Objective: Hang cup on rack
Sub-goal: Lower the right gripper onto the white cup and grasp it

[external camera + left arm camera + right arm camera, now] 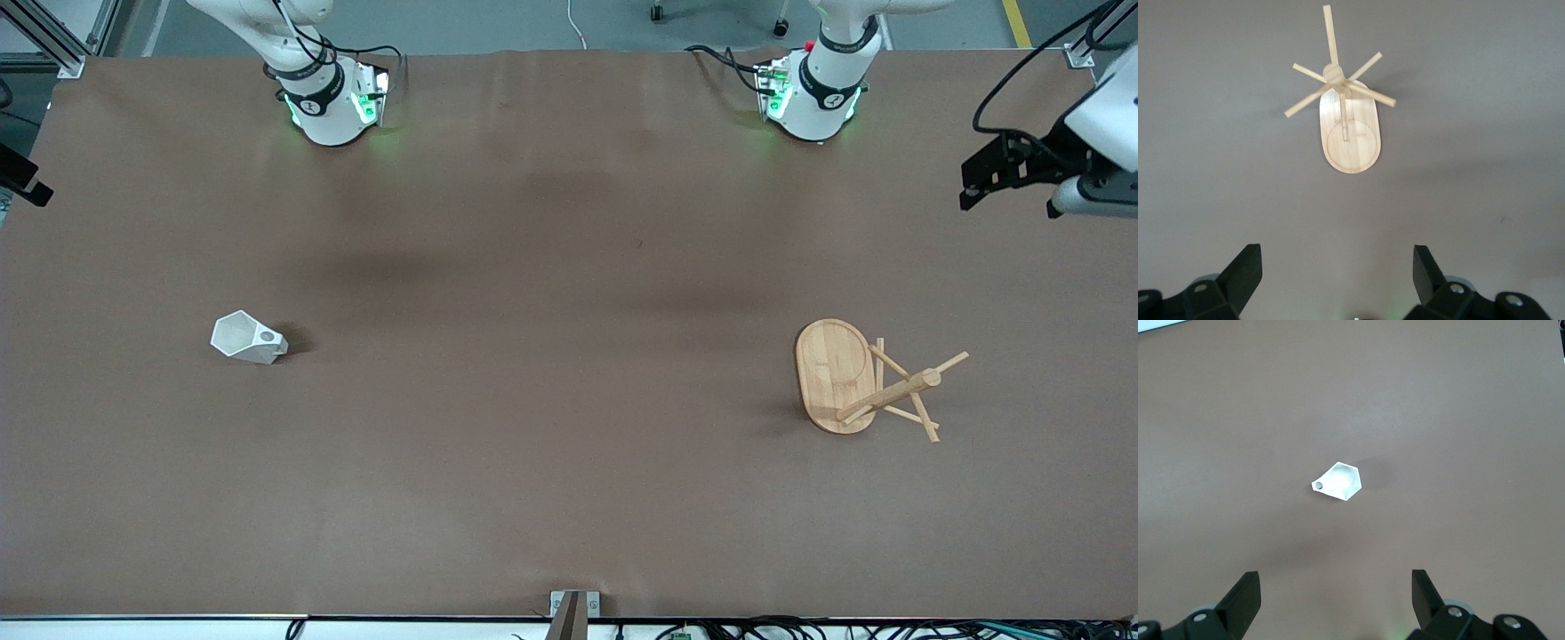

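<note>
The white faceted cup (pixel 248 339) sits mid-left of the front view, the bamboo mug rack (pixel 867 381) lower right. The wrist views show fingers: left gripper (pixel 1338 275) spread wide over the rack (nothing held), right gripper (pixel 1336 597) spread wide over the cup.

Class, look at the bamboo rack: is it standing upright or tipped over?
Upright. The rack sits with its oval base flat on the table, and the left wrist view looks straight down onto the post top, its pegs spreading outward.

One cup (pixel 248 339), one rack (pixel 858 380), and two robot arms at the table.
</note>
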You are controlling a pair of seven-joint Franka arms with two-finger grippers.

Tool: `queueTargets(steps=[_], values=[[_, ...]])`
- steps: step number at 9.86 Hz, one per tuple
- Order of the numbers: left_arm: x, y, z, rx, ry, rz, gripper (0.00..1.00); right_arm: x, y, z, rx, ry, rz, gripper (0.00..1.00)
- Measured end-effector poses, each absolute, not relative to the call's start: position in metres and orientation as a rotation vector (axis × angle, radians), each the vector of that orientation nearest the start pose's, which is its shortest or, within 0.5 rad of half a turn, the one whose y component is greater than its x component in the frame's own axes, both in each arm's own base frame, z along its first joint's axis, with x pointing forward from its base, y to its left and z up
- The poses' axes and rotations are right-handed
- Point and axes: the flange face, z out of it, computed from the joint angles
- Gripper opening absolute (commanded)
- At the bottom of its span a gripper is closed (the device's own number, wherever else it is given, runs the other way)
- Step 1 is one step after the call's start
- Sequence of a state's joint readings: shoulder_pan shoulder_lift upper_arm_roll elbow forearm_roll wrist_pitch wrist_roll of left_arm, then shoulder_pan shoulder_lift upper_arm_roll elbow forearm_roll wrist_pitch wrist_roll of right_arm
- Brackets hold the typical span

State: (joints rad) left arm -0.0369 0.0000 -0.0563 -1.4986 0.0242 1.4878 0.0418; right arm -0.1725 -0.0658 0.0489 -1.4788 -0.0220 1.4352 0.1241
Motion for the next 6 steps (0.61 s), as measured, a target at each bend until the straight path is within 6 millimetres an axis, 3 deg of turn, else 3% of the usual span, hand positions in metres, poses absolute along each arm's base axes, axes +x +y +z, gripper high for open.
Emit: queueTargets(steps=[2,3,4,6], values=[[0.552,-0.044,0.652,-3.073,0.199,0.006,1.00,0.516,-0.065,0.679,-3.142,0.393,0.007,1.00],[0.552,-0.042,0.654,-3.070,0.196,0.001,1.00,0.522,-0.065,0.660,-3.142,0.390,0.053,1.00],[0.553,-0.042,0.655,-3.070,0.194,-0.003,1.00,0.533,-0.067,0.631,-3.140,0.388,0.085,1.00],[0.557,-0.042,0.663,-3.071,0.193,-0.037,1.00,0.559,-0.070,0.555,-3.137,0.381,0.108,1.00]])
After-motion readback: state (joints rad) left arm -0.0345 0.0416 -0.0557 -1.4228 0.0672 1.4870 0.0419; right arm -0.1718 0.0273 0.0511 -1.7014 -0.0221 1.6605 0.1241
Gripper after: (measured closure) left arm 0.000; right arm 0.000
